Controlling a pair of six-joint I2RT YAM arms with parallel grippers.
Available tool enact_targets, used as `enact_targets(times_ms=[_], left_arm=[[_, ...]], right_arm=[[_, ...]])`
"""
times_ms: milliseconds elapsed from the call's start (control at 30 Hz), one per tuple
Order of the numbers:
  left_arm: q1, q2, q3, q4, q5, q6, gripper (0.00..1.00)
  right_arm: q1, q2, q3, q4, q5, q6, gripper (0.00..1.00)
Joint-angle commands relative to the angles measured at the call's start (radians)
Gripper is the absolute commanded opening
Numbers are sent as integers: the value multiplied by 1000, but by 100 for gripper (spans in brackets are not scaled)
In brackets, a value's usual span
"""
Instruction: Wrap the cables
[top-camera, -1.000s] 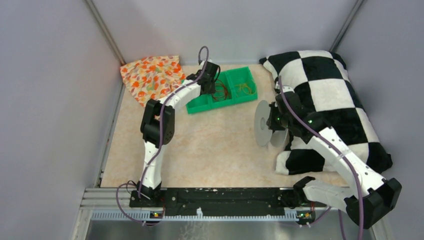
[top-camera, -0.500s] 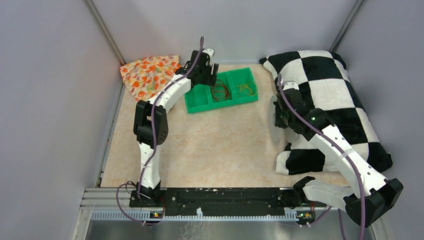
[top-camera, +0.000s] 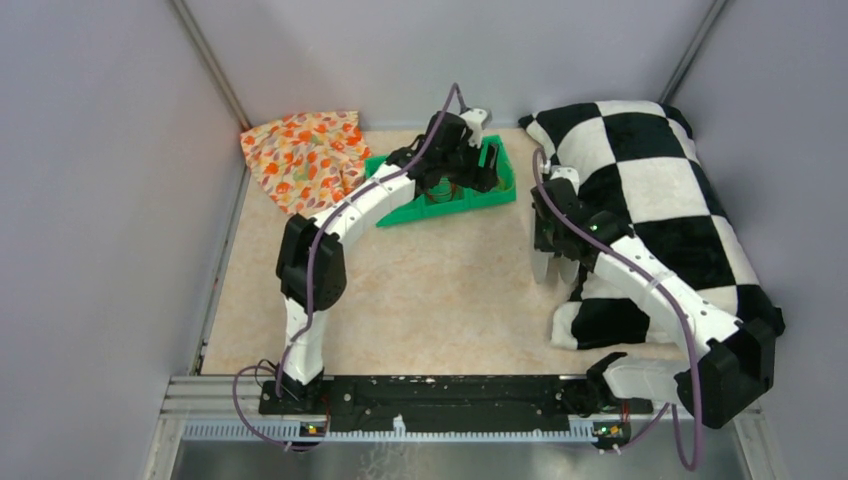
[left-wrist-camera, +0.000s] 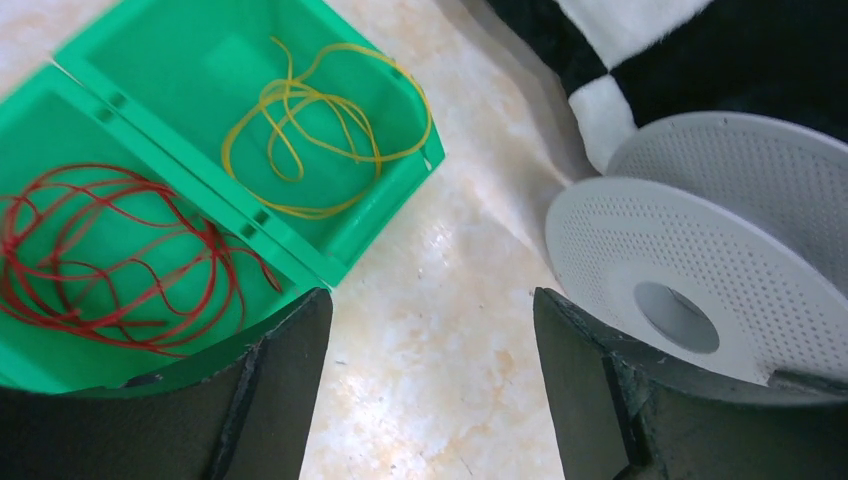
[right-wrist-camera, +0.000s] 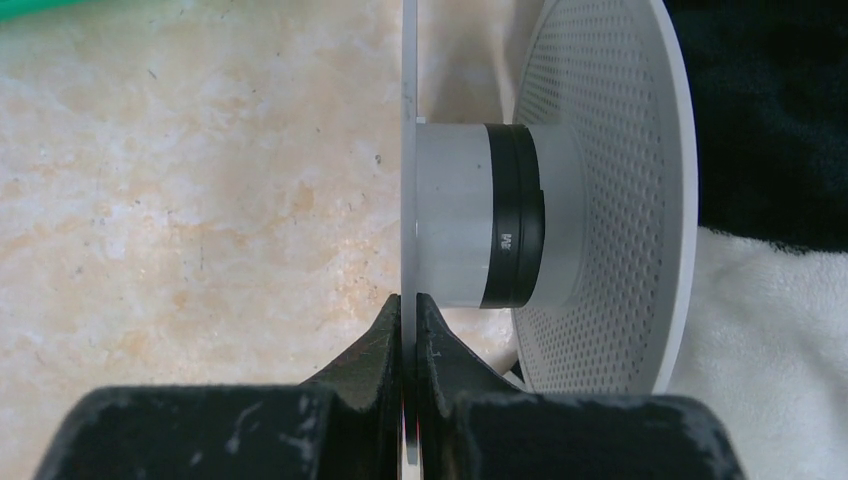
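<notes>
Since the earlier view the left arm has swung from the left end of the green tray across to its right end. The left hand has spread wide open and holds nothing. The right arm has turned the spool from face-on to edge-on in the overhead view.

On the desk, a black-and-white checked pillow fills the right side and a floral cloth lies in the far left corner. The tray sits between them near the far edge, partly hidden under the left arm. The perforated grey spool is held on edge just beside the pillow with its axle level, and the right hand is pinched closed on the rim of one flange. The yellow cables lie in loose loops in the tray's end compartment, the one nearest the spool, touched by neither hand. Red wire is coiled in the neighbouring compartment.
</notes>
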Motion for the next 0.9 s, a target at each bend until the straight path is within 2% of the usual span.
enact_targets(times_ms=[0, 133, 367, 400, 500, 533, 600, 867], left_arm=[[10, -87, -74, 46, 34, -50, 81], [10, -123, -125, 52, 24, -37, 82], [9, -114, -99, 27, 66, -61, 83], [10, -111, -92, 27, 72, -67, 83], [10, -109, -85, 30, 77, -76, 83], [10, -110, -84, 29, 78, -78, 83], [9, -116, -88, 31, 83, -85, 84], [10, -139, -122, 47, 115, -104, 86]], right_arm=[[10, -42, -17, 121, -27, -124, 0], [10, -128, -113, 142, -84, -195, 0], [10, -214, -199, 121, -99, -132, 0], [10, -229, -201, 120, -99, -120, 6], [9, -251, -193, 112, -95, -108, 43], [10, -254, -188, 109, -93, -106, 50], [10, -259, -176, 99, -90, -106, 57], [10, -276, -127, 62, -92, -102, 69]])
